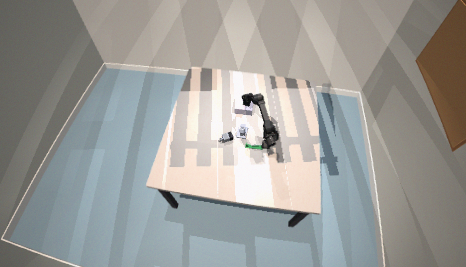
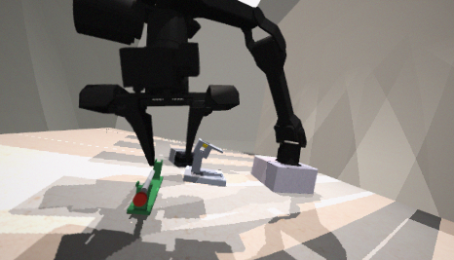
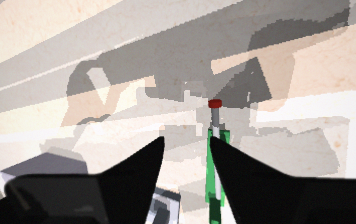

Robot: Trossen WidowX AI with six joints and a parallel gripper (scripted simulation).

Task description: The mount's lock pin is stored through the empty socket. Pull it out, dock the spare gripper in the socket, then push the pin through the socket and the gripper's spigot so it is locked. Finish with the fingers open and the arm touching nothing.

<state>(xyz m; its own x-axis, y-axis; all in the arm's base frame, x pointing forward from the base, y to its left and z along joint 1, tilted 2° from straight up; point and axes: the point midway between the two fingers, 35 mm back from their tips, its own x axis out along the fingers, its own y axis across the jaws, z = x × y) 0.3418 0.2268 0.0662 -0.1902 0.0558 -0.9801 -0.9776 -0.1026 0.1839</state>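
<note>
Our jaws (image 2: 170, 163) stand about half open, nothing between them. We see red-headed pin (image 2: 144, 190) (image 3: 215, 117) lying in green holder (image 1: 255, 147) (image 2: 155, 194) (image 3: 210, 170) on surface (image 1: 200, 175) (image 2: 73, 180) (image 3: 30, 30), near grey mount (image 1: 242, 131) (image 2: 197, 174) (image 3: 170, 205).

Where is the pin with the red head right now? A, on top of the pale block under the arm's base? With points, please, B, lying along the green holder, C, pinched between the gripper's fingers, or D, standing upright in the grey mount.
B: the red-headed pin (image 2: 140, 199) (image 3: 215, 104) lies lengthwise along the green holder (image 1: 254, 146) (image 2: 155, 193) (image 3: 211, 175), its red end at one end.
</note>
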